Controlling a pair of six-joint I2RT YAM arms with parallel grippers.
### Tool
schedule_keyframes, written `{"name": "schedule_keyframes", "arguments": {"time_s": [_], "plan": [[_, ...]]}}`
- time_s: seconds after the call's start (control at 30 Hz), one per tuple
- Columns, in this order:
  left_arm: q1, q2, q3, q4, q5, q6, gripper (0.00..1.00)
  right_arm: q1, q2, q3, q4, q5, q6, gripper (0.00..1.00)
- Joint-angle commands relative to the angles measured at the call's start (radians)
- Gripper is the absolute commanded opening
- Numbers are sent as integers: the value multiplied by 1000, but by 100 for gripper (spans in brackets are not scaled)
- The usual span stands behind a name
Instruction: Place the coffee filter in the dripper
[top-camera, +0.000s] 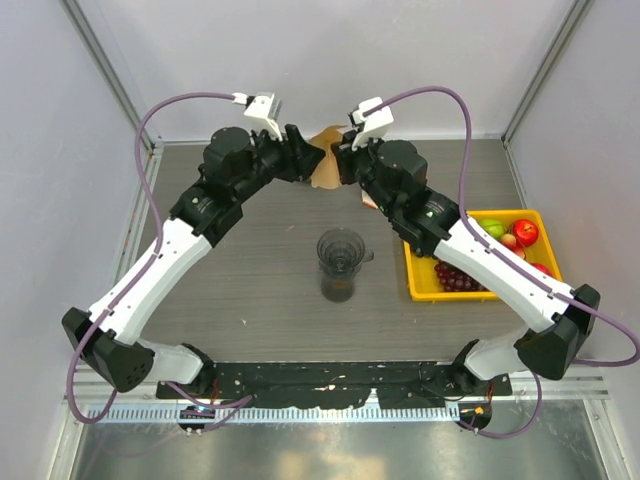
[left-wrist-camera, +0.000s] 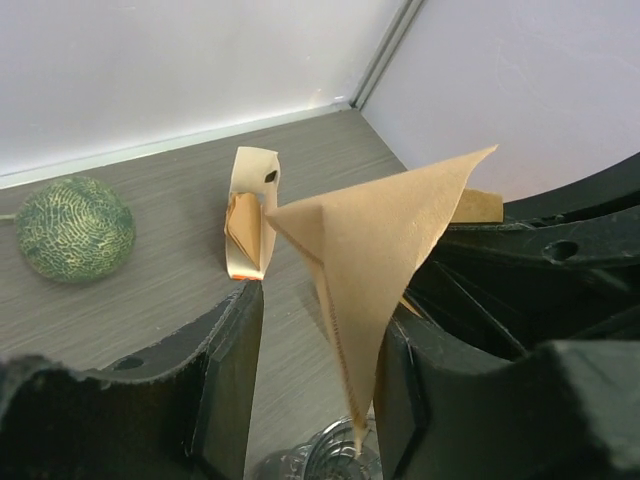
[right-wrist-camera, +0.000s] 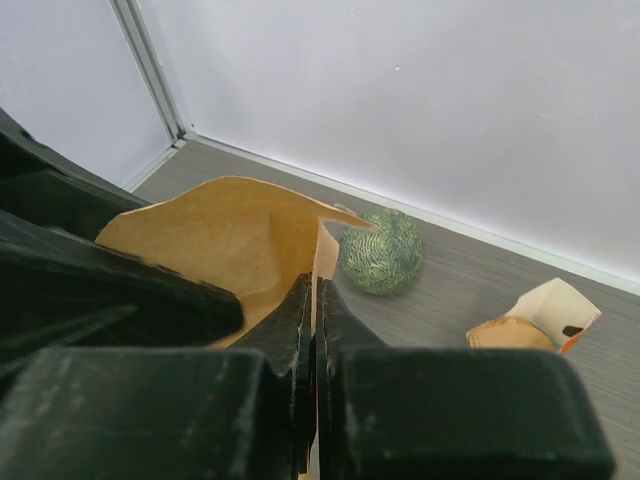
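One paper filter (top-camera: 323, 163) aloft at 12 o'clock from one dripper (top-camera: 341, 250), pinched tight in right claw (right-wrist-camera: 313, 292), left claw (left-wrist-camera: 320, 335) parted loosely around it, one filter pack (left-wrist-camera: 252, 215), one green ball (right-wrist-camera: 380, 250), one yellow fruit tray (top-camera: 415, 280) at 3 o'clock.

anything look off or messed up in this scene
The coffee filter looks odd: it hangs in mid-air, creased and only partly opened into a cone, pinched along one edge by the right end effector. Nothing looks spilled.
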Motion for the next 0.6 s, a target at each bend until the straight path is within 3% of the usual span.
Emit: {"name": "schedule_keyframes", "arguments": {"time_s": [0.0,0.57], "plan": [[2,-64,-18,-5,-40,30,49,-12,-82,-36,6,21,11,5],[-7,6,13,5,-21,-48,52,-9,-58,-27,-10,31,77,5]]}}
